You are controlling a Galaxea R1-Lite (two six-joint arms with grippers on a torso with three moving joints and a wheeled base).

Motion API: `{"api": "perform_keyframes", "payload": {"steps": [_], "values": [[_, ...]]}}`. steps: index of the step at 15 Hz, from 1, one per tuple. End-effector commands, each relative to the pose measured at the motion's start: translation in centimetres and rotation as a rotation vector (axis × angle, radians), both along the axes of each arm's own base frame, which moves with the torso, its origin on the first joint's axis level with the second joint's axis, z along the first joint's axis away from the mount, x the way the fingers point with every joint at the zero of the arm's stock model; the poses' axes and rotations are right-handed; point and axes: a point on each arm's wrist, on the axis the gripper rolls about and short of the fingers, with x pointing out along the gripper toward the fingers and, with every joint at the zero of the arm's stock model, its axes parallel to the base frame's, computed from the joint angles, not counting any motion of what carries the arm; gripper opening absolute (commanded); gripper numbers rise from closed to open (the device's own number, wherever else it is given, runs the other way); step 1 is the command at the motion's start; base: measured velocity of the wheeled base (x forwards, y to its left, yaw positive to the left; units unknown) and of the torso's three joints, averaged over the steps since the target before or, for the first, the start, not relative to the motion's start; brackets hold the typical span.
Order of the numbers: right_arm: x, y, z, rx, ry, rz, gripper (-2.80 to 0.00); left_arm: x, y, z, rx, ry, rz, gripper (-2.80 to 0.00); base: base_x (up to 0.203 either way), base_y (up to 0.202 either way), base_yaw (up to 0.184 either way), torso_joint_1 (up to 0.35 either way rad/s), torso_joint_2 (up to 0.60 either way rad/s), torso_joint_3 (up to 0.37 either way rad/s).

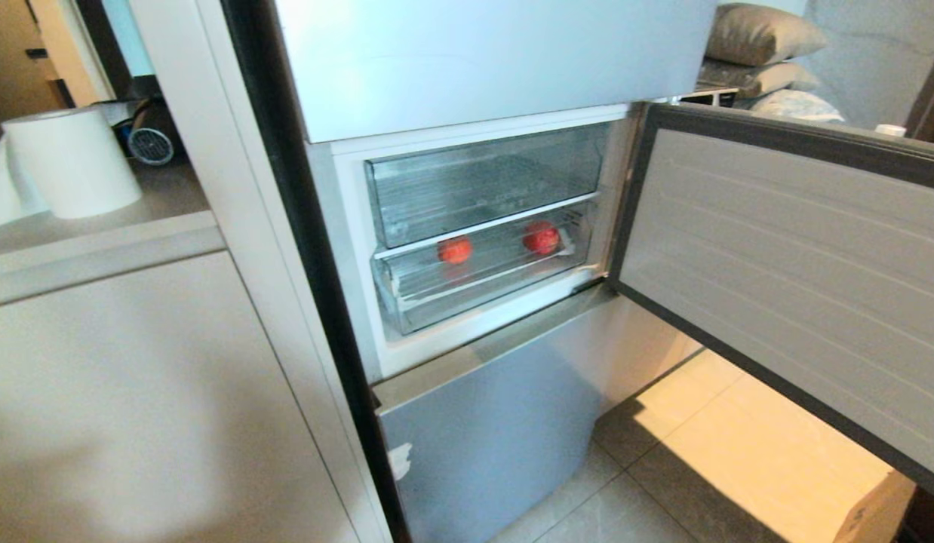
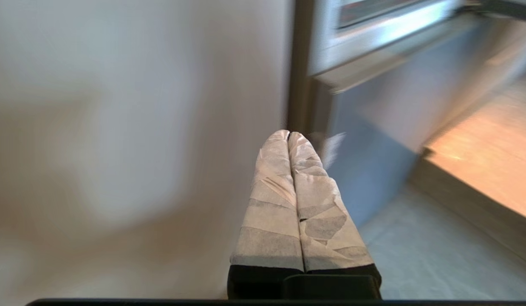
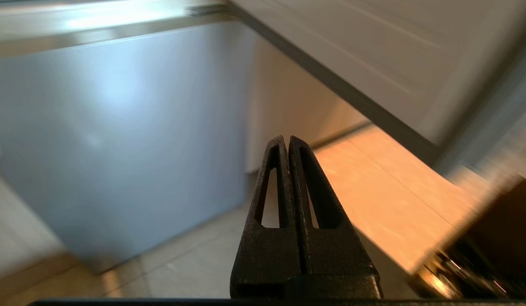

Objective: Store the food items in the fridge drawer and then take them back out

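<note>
Pale cabinet panel (image 1: 135,392) fills the near left of the head view; beyond it the grey-blue fridge (image 1: 482,430) stands with its door (image 1: 784,264) swung wide. Two round red fruits, one orange-red (image 1: 455,250) and one deeper red (image 1: 541,237), lie well apart on the ribbed floor of the shallow clear plastic drawer (image 1: 437,298), under a taller clear bin (image 1: 474,185). Neither arm shows there. The tape-wrapped left gripper (image 2: 288,135) is clenched on nothing, low beside the fridge's lower panel; the black right gripper (image 3: 287,139) is likewise clenched and empty above the floor tiles (image 3: 195,263). Retrieval likely comes next: open wide first, come in over the low front wall, take one fruit at a time. The drawer's back is hard to make out.
</note>
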Motion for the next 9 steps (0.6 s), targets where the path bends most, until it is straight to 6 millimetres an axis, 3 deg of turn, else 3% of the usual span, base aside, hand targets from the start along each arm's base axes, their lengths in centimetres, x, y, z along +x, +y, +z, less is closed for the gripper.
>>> {"api": "perform_keyframes", "payload": {"steps": [1, 9], "values": [[0.01, -0.01, 0.03, 0.019, -0.002, -0.005, -2.80, -0.01, 0.00, 0.02, 0.000, -0.003, 0.000, -2.80, 0.003, -0.006, 0.163, -0.002, 0.00, 0.006], [0.01, -0.03, 0.04, 0.031, -0.003, -0.011, -2.80, -0.03, 0.00, 0.02, 0.000, -0.005, 0.000, -2.80, 0.000, -0.009, 0.178, 0.001, 0.00, 0.003]]}}
